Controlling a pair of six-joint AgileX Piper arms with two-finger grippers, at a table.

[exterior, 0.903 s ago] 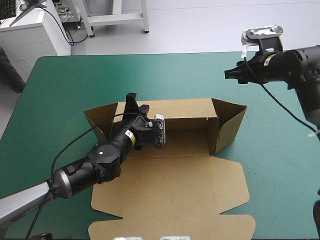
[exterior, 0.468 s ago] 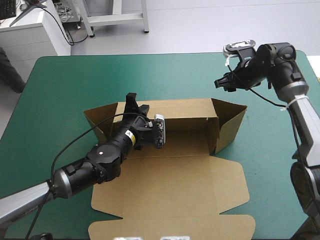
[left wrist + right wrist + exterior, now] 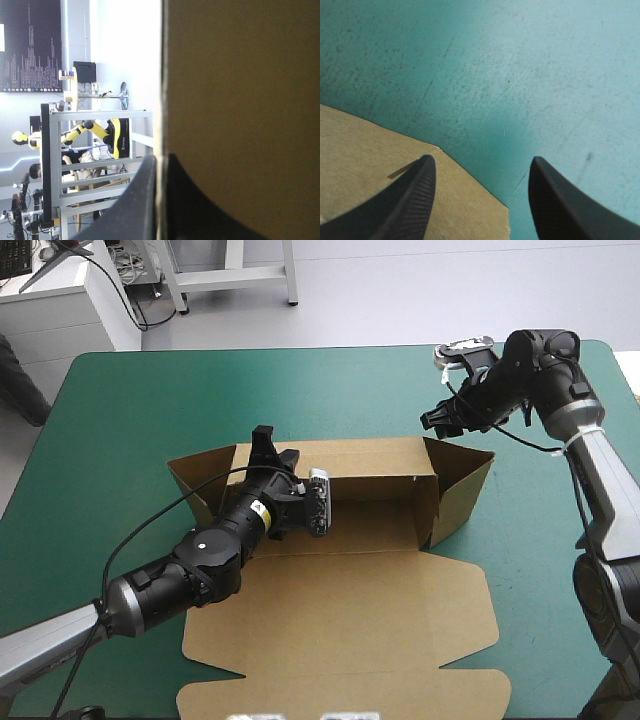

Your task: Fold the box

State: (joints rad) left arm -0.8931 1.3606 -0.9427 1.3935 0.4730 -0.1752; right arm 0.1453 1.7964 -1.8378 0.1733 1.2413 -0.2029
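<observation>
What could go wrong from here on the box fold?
1. The left jaws are shut on just the top edge of the box's rear wall; a slip could let it drop flat.
2. The right jaws hang open over the right end flap's corner, half over teal-green cover; descending there might miss or crush it.

The box's (image 3: 365, 502) back wall (image 3: 370, 462) and raised end flaps fence the tray on three sides — only the near side, over the flat lid (image 3: 350, 620), stays open. The left gripper (image 3: 262, 445), clamped on that wall, and its arm fill the tray's left end. The right gripper (image 3: 430, 420), fingers apart, hangs over the far right corner — open teal-green cover (image 3: 150, 400) lies beyond.
</observation>
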